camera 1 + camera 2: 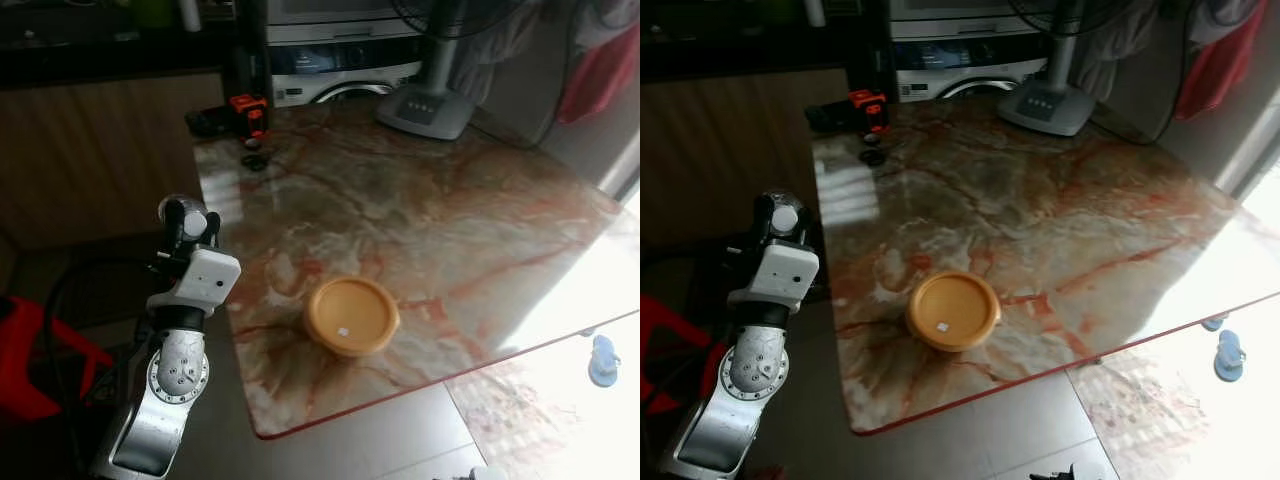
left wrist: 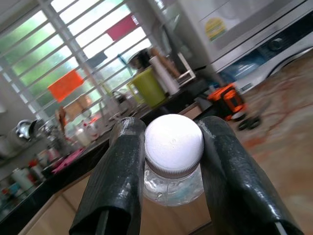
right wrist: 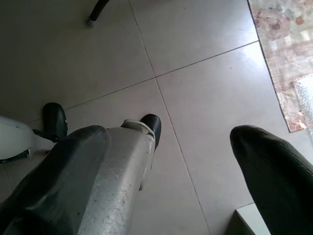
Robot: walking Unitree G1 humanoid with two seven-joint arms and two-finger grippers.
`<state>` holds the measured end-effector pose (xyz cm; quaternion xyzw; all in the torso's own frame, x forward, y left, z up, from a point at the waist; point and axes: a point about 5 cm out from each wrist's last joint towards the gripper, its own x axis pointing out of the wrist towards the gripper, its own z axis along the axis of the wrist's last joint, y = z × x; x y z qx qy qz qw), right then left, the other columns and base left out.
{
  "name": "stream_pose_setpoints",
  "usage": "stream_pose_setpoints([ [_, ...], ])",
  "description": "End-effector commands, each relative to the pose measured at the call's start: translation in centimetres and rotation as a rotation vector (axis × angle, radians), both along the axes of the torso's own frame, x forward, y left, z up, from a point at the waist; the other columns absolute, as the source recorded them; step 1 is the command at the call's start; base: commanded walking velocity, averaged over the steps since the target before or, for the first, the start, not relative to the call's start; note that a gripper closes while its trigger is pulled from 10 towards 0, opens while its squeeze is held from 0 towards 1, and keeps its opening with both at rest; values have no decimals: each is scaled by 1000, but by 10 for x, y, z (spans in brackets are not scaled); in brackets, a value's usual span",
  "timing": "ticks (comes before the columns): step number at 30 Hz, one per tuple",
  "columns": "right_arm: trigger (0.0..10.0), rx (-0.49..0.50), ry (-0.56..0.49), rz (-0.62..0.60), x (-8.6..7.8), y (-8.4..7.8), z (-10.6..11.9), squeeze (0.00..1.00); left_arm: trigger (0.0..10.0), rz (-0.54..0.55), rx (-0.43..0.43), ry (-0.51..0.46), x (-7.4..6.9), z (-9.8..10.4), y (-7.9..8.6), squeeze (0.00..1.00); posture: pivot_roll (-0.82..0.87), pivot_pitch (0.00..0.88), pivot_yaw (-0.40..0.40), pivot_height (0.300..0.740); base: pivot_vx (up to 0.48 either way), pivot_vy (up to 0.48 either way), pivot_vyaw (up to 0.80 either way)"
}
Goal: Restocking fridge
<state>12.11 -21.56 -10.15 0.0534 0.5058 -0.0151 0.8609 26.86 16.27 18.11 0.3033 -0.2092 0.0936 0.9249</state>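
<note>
White-capped clear bottle point(image 2: 173, 156) sat clamped between my left jaws point(image 2: 171, 166), held up just off the left edge of the marble worktop point(image 1: 420, 210). An orange bowl point(image 1: 351, 316) sat near the worktop's front edge, with a fan base point(image 1: 425, 108) at the far end. My right jaws point(image 3: 171, 181) hung apart over the tiled floor point(image 3: 195, 73).

One orange bowl point(image 1: 351, 316) sits on one marble worktop point(image 1: 450, 215), with one fan base point(image 1: 425, 108). One white-capped bottle point(image 2: 173, 156) is visible. Two blue slippers point(image 1: 1225, 350) lie on the floor.
</note>
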Motion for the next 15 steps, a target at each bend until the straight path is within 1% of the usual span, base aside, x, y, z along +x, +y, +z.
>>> stream_pose_setpoints([
  [1,10000,-6,3,-17,-3,-3,0,0,10000,-8,-8,-29,0,5,-2,0,10,72,-45,740,0,390,0],
  [4,10000,-11,3,-20,-4,-3,0,0,10000,-5,-15,-27,0,5,-1,0,11,71,-47,740,0,360,0],
  [8,10000,-15,3,-21,-3,-4,0,0,10000,-4,-44,-13,1,3,1,0,10,70,-49,740,0,0,0],
  [15,10000,-18,3,-19,-3,-4,0,0,10000,-5,-68,-7,3,3,2,0,14,64,-52,740,0,0,0],
])
